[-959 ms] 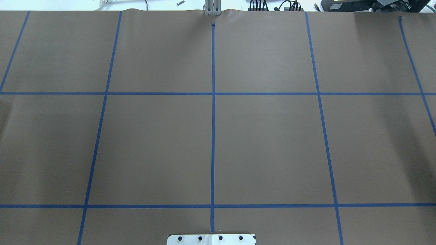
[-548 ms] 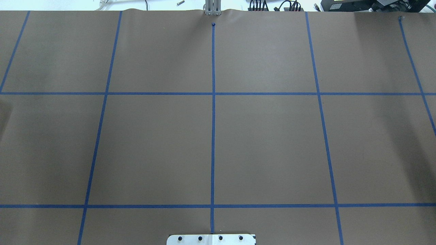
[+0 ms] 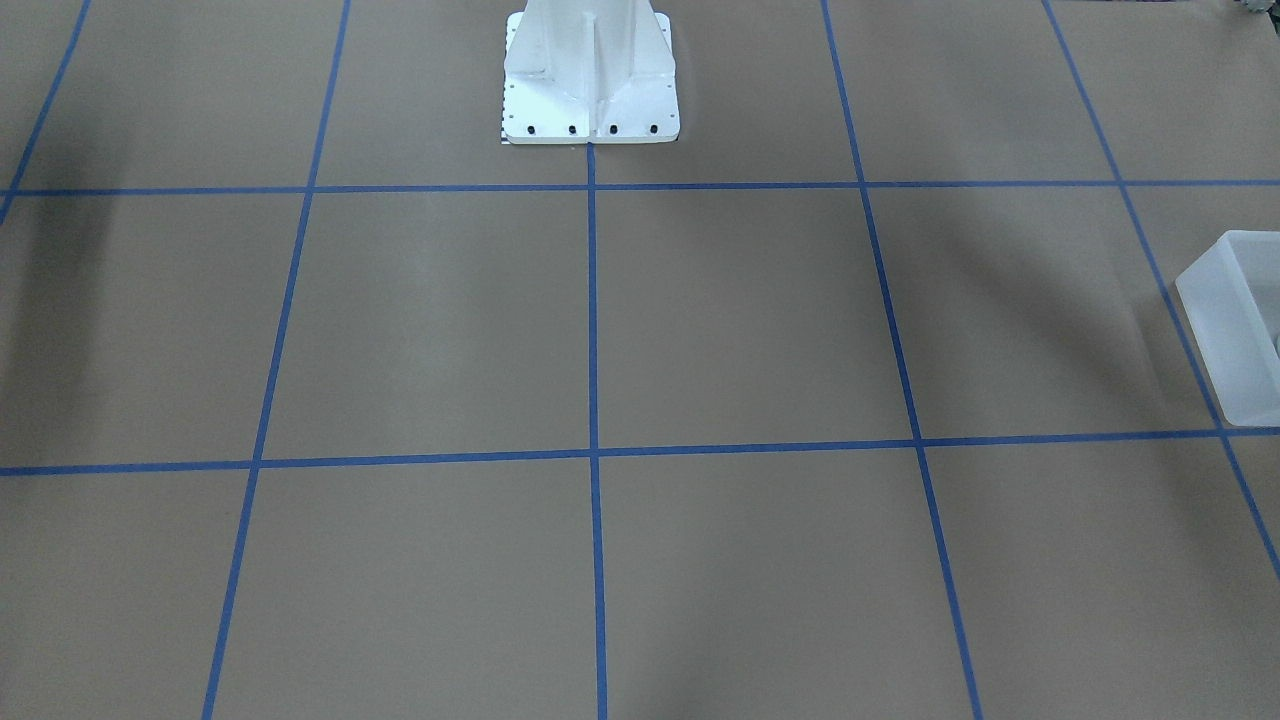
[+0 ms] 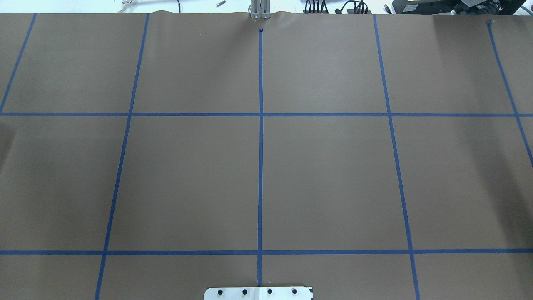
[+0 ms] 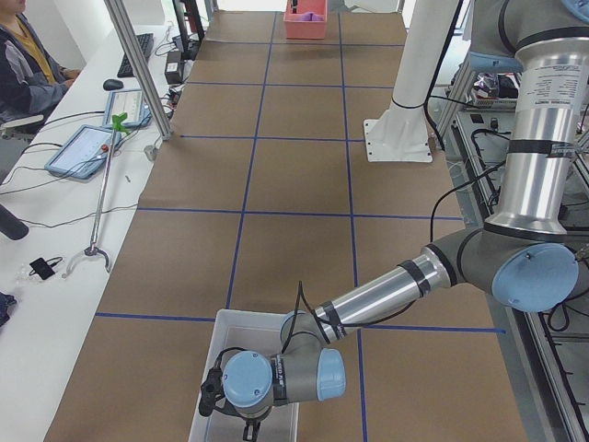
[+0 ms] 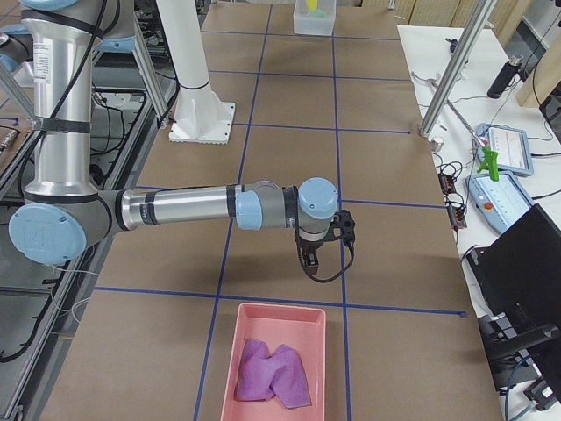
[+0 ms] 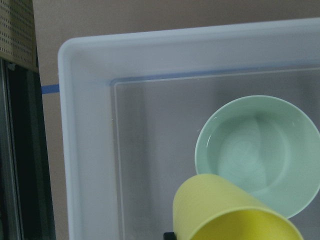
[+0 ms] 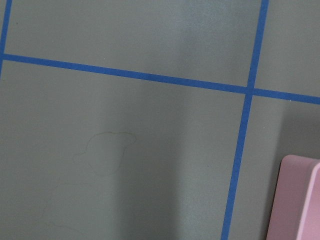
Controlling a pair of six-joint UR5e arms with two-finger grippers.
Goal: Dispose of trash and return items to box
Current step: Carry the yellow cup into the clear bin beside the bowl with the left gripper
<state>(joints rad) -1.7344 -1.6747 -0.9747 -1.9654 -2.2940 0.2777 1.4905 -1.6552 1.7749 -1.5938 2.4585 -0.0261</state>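
Note:
In the left wrist view the translucent white box (image 7: pixel 85 150) holds the mint-green bowl (image 7: pixel 257 152) on its floor. The yellow cup (image 7: pixel 225 212) hangs tilted above the floor, close under the camera, in my left gripper; the fingers are hidden. The box also shows in the front view (image 3: pixel 1235 330) and the left side view (image 5: pixel 213 368), where my left gripper (image 5: pixel 247 429) reaches down into it. My right gripper (image 6: pixel 308 259) hovers over bare table just beyond the pink bin (image 6: pixel 276 317); I cannot tell whether it is open or shut.
The pink bin holds crumpled purple trash (image 6: pixel 272 373); its corner shows in the right wrist view (image 8: pixel 300 200). The white robot base (image 3: pixel 590 90) stands mid-table. An operator (image 5: pixel 28 64) sits at a side bench with tablets and cables.
In the overhead view only faint shadows at the table's left and right edges have shifted; no arm or object shows there.

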